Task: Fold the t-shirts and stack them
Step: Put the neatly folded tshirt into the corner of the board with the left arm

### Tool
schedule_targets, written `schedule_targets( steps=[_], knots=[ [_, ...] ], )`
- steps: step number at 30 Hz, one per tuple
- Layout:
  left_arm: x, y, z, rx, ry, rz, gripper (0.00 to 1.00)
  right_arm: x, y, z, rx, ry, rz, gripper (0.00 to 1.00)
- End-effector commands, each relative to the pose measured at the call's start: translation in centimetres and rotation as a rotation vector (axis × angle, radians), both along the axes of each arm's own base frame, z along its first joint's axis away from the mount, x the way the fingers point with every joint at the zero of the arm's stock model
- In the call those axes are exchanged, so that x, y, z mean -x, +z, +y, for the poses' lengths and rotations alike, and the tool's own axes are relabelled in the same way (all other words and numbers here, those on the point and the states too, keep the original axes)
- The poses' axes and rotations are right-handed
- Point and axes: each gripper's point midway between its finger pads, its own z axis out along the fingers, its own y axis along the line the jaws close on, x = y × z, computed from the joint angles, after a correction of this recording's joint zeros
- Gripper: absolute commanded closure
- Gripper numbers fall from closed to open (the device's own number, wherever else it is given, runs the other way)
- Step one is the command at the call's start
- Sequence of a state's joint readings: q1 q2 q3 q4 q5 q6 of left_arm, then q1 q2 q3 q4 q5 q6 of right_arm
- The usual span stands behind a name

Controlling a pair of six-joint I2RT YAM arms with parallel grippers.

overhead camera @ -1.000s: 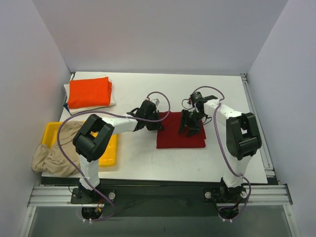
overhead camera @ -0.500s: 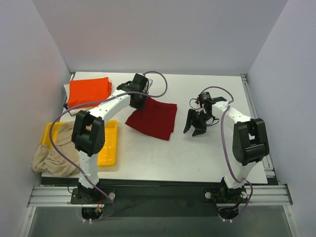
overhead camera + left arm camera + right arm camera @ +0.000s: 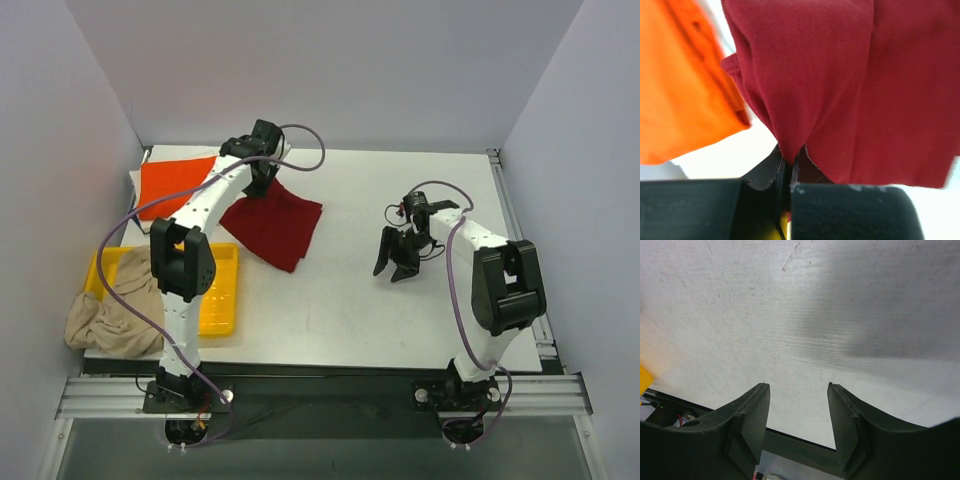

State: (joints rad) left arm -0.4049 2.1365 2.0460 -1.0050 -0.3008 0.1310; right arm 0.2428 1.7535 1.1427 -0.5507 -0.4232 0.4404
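1. My left gripper point(image 3: 789, 160) is clenched on a pinch of the dark red t-shirt point(image 3: 272, 225), which drapes near the table's point(image 3: 350, 320) back-left corner, just beside the orange t-shirt point(image 3: 172, 183).
2. The right gripper point(image 3: 393, 268) is released and empty, over the table's right half.
3. Plan: lay the red shirt flat, with its edges squared on the orange one, before unclenching.

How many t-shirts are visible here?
4: dark red shirt in the left gripper, orange shirt far left, whitish shirt under the orange one, beige shirt over the yellow tray. More may hide beneath.
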Motion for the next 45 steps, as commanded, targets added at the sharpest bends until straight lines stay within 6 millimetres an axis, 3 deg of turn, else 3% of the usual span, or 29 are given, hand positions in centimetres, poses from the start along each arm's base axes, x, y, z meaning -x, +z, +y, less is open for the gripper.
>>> schedule_targets(
  steps=[1, 5, 11, 19, 27, 32, 36, 45],
  knots=[
    [-0.6, 4.9, 3.1, -0.047, 0.019, -0.061, 1.0, 1.1, 1.3, -0.4, 0.001, 0.011, -0.005, 0.5],
    [-1.7, 8.0, 4.8, -0.03, 0.04, -0.112, 1.0, 1.3, 1.2, -0.5, 0.004, 0.014, -0.002, 0.5],
    [-3.3, 10.0, 7.1, 0.007, 0.07, -0.163, 1.0, 1.6, 1.1, -0.6, 0.005, 0.014, 0.001, 0.5],
    [-5.9, 13.2, 8.5, 0.062, 0.061, -0.285, 1.0, 2.4, 0.6, -0.6, 0.01, 0.017, 0.026, 0.5],
    [-7.2, 15.4, 9.3, 0.116, 0.06, -0.367, 1.0, 2.9, 0.4, 0.0, 0.016, 0.031, 0.034, 0.5],
    [-7.5, 17.4, 11.2, 0.135, 0.086, -0.43, 1.0, 3.4, 0.2, 0.3, 0.021, 0.039, 0.047, 0.5],
    [-7.8, 18.3, 12.4, 0.16, 0.101, -0.462, 1.0, 3.7, 0.0, 0.5, 0.024, 0.048, 0.053, 0.5],
    [-8.0, 18.2, 15.6, 0.195, 0.153, -0.469, 1.0, 4.7, -0.4, 0.7, 0.045, 0.062, 0.066, 0.5]
  ],
)
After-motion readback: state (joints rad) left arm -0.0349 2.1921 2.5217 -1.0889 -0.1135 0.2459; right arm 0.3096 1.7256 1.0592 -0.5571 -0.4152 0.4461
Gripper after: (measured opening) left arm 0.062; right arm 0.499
